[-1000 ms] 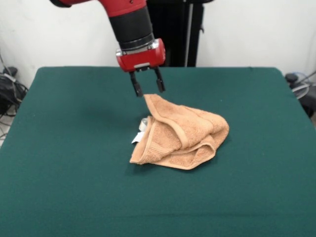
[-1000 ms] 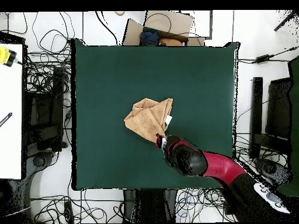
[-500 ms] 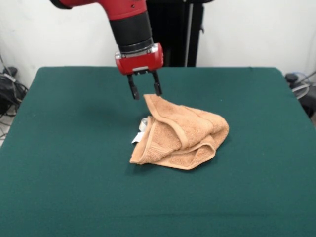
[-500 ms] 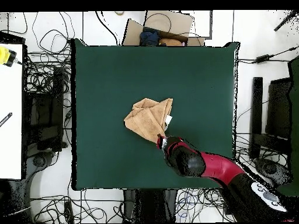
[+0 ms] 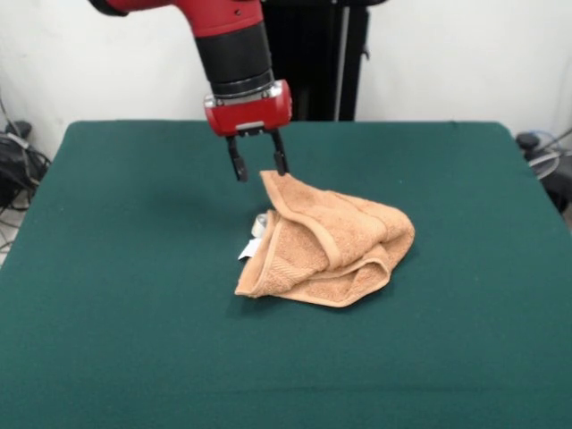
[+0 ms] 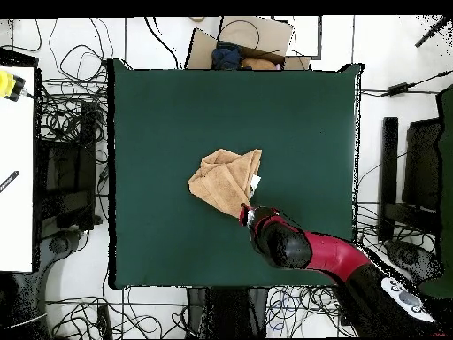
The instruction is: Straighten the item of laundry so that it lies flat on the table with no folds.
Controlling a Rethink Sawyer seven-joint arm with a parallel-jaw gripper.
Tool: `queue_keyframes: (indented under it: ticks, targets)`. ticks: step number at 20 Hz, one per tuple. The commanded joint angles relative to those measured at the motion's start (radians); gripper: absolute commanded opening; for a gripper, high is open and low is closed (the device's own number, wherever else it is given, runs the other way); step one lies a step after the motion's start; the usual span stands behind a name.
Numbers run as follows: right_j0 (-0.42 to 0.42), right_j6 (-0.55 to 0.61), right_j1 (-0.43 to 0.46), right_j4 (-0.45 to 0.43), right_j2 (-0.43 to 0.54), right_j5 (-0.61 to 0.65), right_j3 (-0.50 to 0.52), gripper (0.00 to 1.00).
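Tool above the crumpled towel's far corner

The tool (image 5: 255,164) hung with its two fingers (image 5: 237,166) spread apart and empty, one fingertip just beside the raised far corner of the orange-tan towel (image 5: 331,241). The towel lay bunched in folds near the middle of the green table (image 5: 116,268), a white tag (image 5: 248,248) poking out at its left edge; any writing on it was too small to read. Bare felt stretched wide on every side of the towel. Beyond the table's edges, cables (image 6: 75,115) tangled on the floor.
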Motion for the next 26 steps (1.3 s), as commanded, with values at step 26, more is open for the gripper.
queue_keyframes:
  ticks: [26]
  targets:
    - [-0.001, 0.088, 0.160, -0.046, -0.009, -0.080, -0.105, 1.00]
